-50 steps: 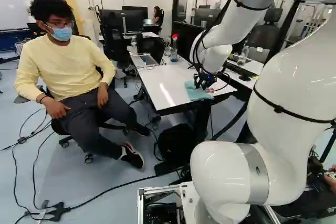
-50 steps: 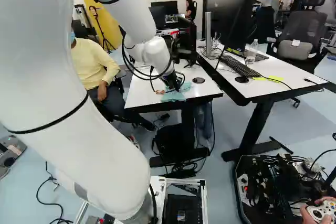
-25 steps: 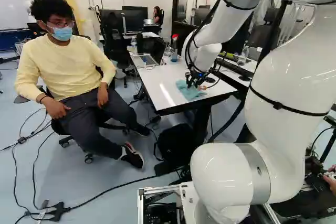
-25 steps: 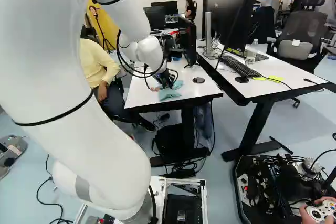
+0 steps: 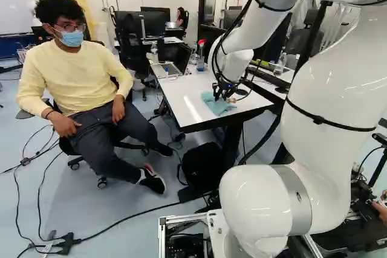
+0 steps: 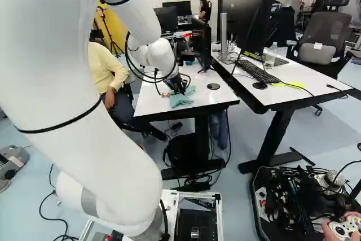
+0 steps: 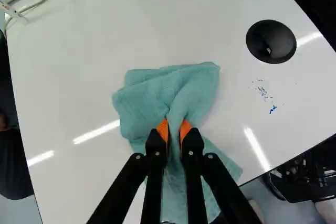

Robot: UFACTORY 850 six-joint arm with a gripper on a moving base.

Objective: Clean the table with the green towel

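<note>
Towel (image 7: pixel 152 95) on table (image 5: pixel 181 98), laptop (image 5: pixel 159 71) beyond

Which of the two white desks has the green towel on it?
The left desk in the right base view, with the round black disc in its top; the other desk carries the long keyboard.

"Pose of the arm (image 5: pixel 329 95)?"
"Arched high above the tool, forearm (image 5: pixel 257 19) sloped down, wrist (image 5: pixel 233 64) just above the gripper (image 5: pixel 218 96)."
"And the fingers (image 7: pixel 193 142)?"
"Aimed down, clamped, narrow gap between. Orange pads (image 7: pixel 163 128) faced each other at the tips, pressing in from both sides."
</note>
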